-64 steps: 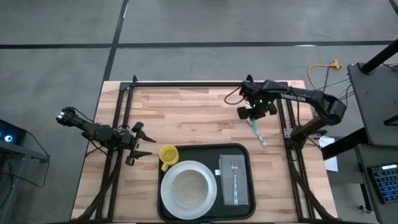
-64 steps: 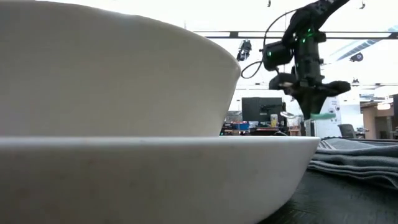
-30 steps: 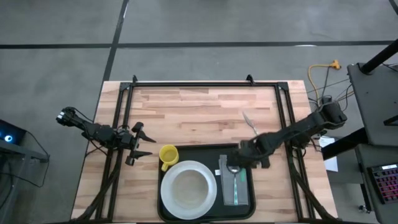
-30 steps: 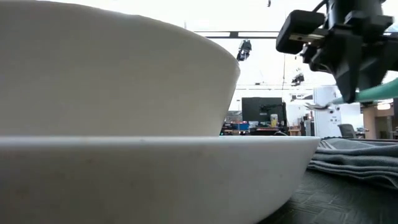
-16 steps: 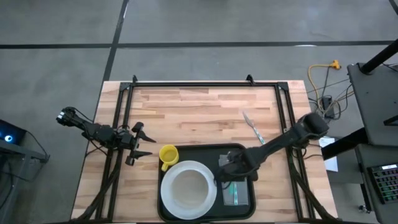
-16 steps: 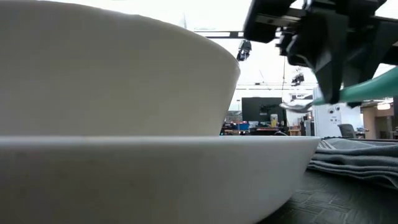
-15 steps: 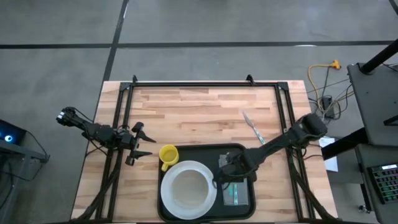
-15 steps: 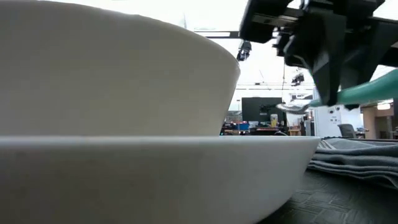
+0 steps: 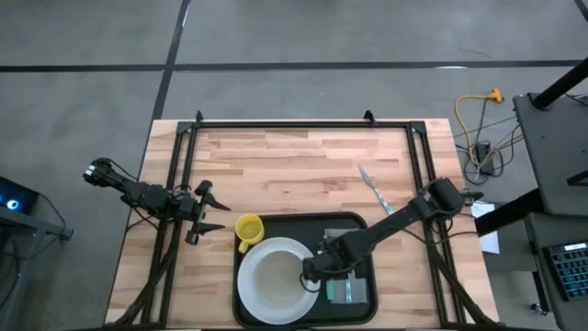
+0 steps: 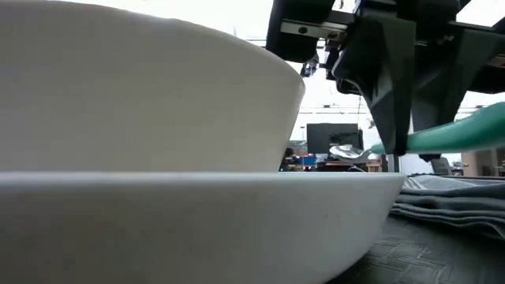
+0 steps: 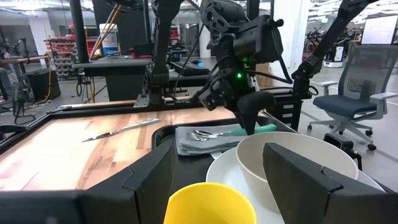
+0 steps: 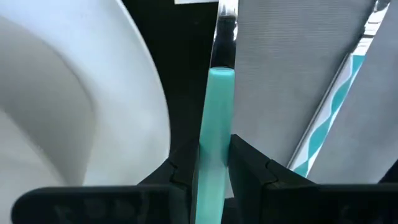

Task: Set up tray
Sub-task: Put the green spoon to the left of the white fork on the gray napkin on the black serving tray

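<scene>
The black tray (image 9: 303,221) lies near the table's front edge. On it are a white plate (image 9: 250,292) with a white bowl (image 11: 292,155) and a grey napkin (image 9: 354,287) with a fork. My right gripper (image 9: 317,268) is shut on a teal-handled spoon (image 11: 231,132) over the strip of tray between plate and napkin. A yellow cup (image 9: 248,230) stands by the tray's far left corner. My left gripper (image 9: 213,213) is open just left of the cup, which shows between its fingers in the left wrist view (image 11: 208,202), and it holds nothing. My right gripper pinches the spoon's teal handle (image 12: 214,134) between its two fingers, on the handle's two sides. The fingers (image 10: 390,87) come from above, pointing down. The spoon lies about level, its bowl (image 10: 346,151) toward the table's far edge, clear of the tray and napkin.
A knife (image 9: 374,188) lies on the bare wood beyond the tray's far right corner. A black frame rail (image 9: 294,124) runs along the table's far and side edges. Bare wood (image 9: 276,165) lies beyond the tray.
My right gripper has carried the spoon from over the napkin's far end toward the table's near and left edges, to between plate and napkin. The spoon has stayed about level in the hold.
</scene>
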